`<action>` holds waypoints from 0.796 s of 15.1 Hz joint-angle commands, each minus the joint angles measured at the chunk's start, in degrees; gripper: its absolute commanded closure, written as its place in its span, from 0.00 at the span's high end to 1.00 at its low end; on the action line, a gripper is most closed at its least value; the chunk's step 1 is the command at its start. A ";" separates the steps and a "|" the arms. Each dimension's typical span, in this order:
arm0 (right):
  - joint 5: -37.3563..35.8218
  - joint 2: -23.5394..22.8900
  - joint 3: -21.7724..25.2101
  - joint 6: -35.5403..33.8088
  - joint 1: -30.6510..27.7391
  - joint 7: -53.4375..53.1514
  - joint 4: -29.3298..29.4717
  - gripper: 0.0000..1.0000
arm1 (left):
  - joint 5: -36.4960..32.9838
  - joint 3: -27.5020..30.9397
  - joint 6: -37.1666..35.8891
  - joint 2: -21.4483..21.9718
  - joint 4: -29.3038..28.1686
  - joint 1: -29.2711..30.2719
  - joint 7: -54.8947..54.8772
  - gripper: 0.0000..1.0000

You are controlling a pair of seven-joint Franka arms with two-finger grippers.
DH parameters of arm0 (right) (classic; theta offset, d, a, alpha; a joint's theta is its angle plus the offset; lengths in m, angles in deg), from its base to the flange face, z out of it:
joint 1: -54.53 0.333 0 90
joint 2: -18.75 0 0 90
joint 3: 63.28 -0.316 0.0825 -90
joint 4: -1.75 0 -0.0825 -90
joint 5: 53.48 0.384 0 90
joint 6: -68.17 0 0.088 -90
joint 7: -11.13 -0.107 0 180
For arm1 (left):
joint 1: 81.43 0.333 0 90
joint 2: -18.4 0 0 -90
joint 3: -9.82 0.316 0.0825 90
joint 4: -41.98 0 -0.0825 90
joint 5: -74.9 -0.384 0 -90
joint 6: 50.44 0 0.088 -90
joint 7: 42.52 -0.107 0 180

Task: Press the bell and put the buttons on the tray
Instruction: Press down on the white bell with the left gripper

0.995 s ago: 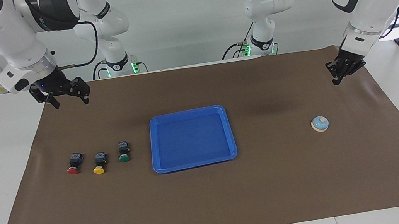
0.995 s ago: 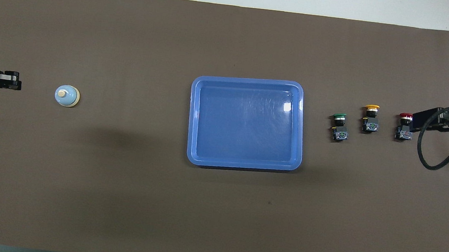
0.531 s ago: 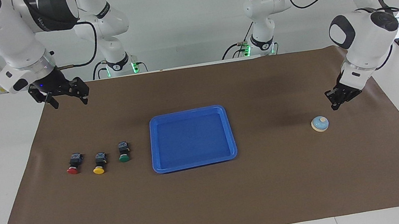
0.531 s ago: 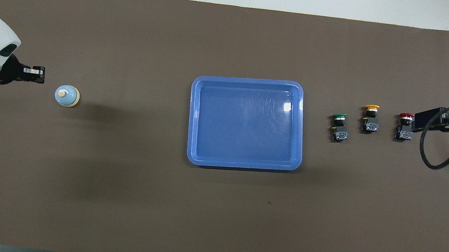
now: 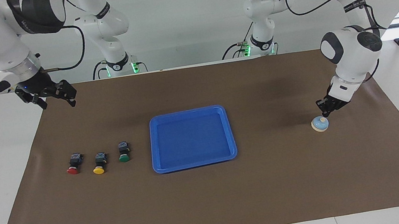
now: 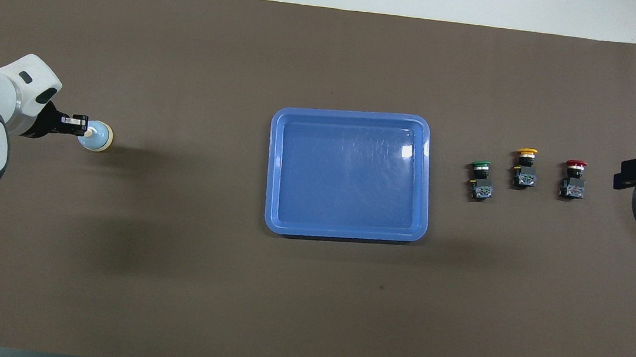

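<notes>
Scanning the facing view from one side to the other: the right gripper (image 5: 54,101) hangs in the air over the brown mat (image 5: 212,204) at about 10 o'clock from the tray, jaws spread wide, nothing in them. That arm is drawing back toward its own side.

Below it, the three buttons sit in a row on the mat toward the right arm's end of the surface: red button (image 5: 73,163), then yellow button (image 5: 99,163), then green button (image 5: 123,152), all lying on their sides, caps pointing away from the robots. They're apart from each other and none is touched.

The blue tray (image 5: 195,162) is in the middle of the surface, with the green button just off its edge at 9 o'clock.

Way over at 3 o'clock from the tray is the bell (image 5: 320,125). The left gripper (image 5: 324,113) is pinched fully shut, holding nothing, with its tip right at the bell's cream knob (image 6: 88,132). Can't tell if it's actually pressing.
</notes>
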 commanded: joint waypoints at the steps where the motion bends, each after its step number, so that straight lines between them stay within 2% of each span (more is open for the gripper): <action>1: 0.30 0.82 -0.45 -0.83 -1.24 0.62 -0.49 1.00 | -0.86 0.06 4.21 0.44 -3.09 0.34 -0.61 0.01; 5: 0.30 1.78 -0.45 -0.48 -1.68 0.97 -2.42 1.00 | -0.86 0.06 7.92 -1.84 -4.23 -0.10 -0.69 0.01; 8: 0.65 2.22 -0.54 2.59 -2.90 3.60 -4.27 1.00 | -0.86 0.06 7.75 -2.20 -3.97 0.34 -0.78 0.11; 9: 1.00 2.14 -0.54 3.47 -3.87 4.31 -4.36 1.00 | -0.86 0.06 5.83 -2.28 -2.32 0.43 -0.87 0.25; 11: 1.18 1.17 -0.45 6.19 -4.75 4.58 -4.36 1.00 | -0.86 0.06 -3.63 -1.41 3.82 -0.45 -0.61 0.75; 12: 1.18 -0.83 -0.54 6.90 -6.23 4.58 -4.45 1.00 | -0.86 0.06 -8.82 -1.23 7.59 -0.63 -0.61 1.00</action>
